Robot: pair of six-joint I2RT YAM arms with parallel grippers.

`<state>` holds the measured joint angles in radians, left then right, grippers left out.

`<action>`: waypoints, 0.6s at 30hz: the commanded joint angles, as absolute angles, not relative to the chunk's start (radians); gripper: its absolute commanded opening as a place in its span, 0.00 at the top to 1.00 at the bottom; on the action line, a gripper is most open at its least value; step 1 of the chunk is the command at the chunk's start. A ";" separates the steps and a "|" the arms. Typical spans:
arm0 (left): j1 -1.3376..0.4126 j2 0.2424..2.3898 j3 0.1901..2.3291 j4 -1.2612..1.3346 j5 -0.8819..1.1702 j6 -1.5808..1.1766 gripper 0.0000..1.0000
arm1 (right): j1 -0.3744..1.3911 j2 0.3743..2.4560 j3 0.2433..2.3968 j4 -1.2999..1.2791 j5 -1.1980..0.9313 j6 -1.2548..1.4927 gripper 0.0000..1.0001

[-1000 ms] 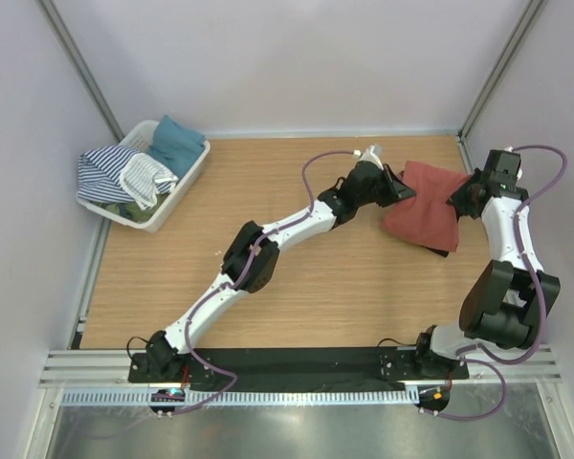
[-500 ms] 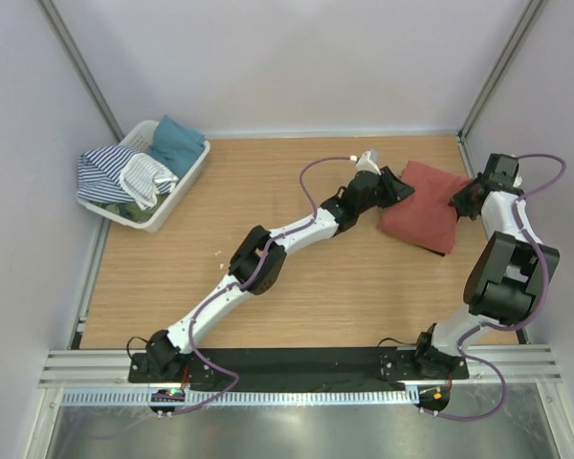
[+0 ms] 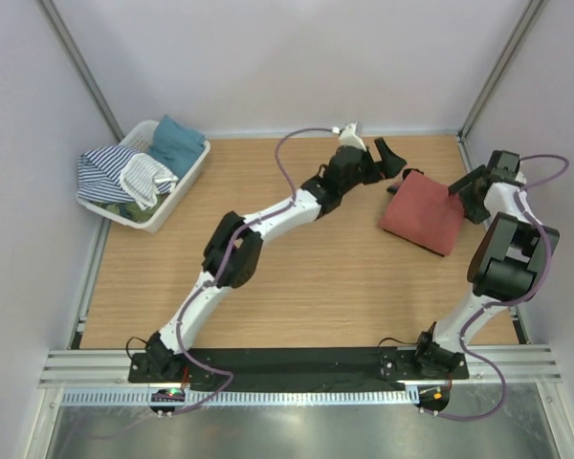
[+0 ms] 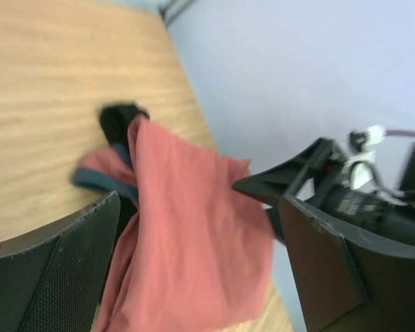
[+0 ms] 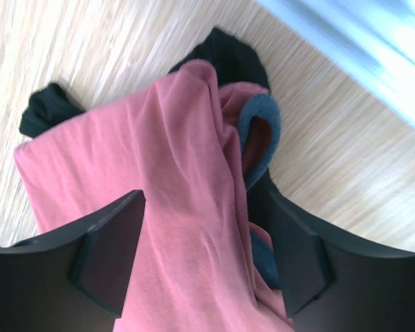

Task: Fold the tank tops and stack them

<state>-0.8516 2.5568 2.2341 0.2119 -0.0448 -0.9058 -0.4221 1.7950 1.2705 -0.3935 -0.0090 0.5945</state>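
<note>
The rust-red tank top (image 3: 423,212) lies folded at the table's far right, on top of the black tank top, of which only corners show (image 5: 225,52) (image 4: 121,121). Navy strap edging (image 5: 263,121) curls at the red top's edge. My left gripper (image 3: 387,158) hangs open just off the cloth's far left corner, and the red top (image 4: 187,228) shows between its spread fingers (image 4: 55,277). At the cloth's right edge my right gripper (image 3: 467,182) is open too, its jaws standing apart over the red fabric (image 5: 159,180). Neither holds anything.
A white basket (image 3: 177,191) with striped and teal clothes stands at the far left. Metal frame posts and walls close in the table; the right wall runs right beside the right gripper.
Both grippers have opened and let go of the red top. The left gripper has pulled up and back toward the far wall. The cloth now lies flatter.
</note>
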 commanded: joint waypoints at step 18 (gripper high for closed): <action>-0.712 1.590 1.329 0.176 -0.084 -0.764 0.00 | -0.400 1.479 1.028 -0.008 -0.776 0.690 0.64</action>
<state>-0.7280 1.6623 1.4052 0.1749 -0.0845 -0.7769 -0.4110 1.4200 1.1496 -0.2279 -0.4431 0.5743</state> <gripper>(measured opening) 0.995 0.378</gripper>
